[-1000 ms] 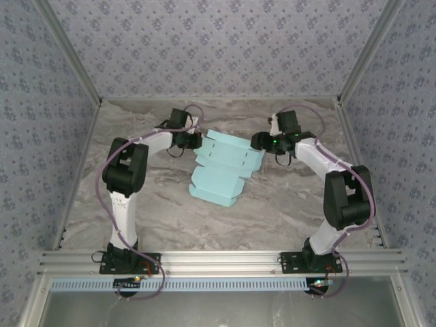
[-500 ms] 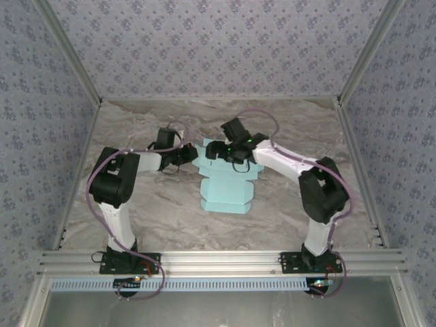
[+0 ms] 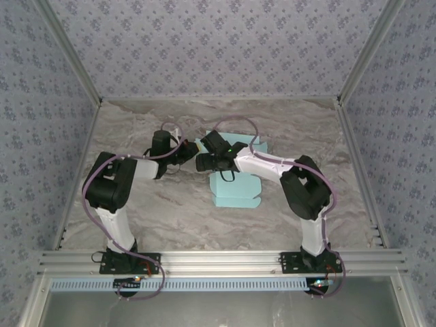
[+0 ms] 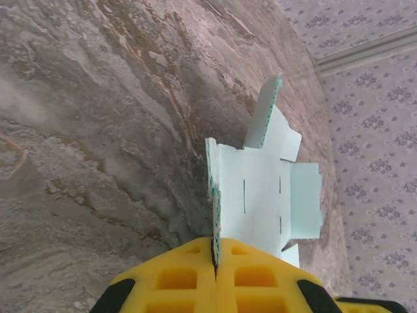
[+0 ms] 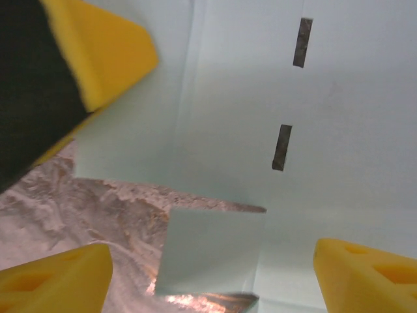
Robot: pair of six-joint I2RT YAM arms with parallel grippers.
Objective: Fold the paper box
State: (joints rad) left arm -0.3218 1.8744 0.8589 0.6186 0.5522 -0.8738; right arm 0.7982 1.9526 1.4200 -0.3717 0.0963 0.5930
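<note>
Pinching paper box [image 4: 260, 189], left claw [image 4: 215, 255]

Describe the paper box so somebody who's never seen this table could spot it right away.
Look at the marbled table between patterned walls. Near its middle lies the paper box: the one pale aqua card there, slotted and flapped, its edge pinched by the left gripper.

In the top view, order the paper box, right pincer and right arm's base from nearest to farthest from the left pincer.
1. paper box, clamped in the left pincer.
2. right pincer, just right of it.
3. right arm's base, near-right edge.
</note>
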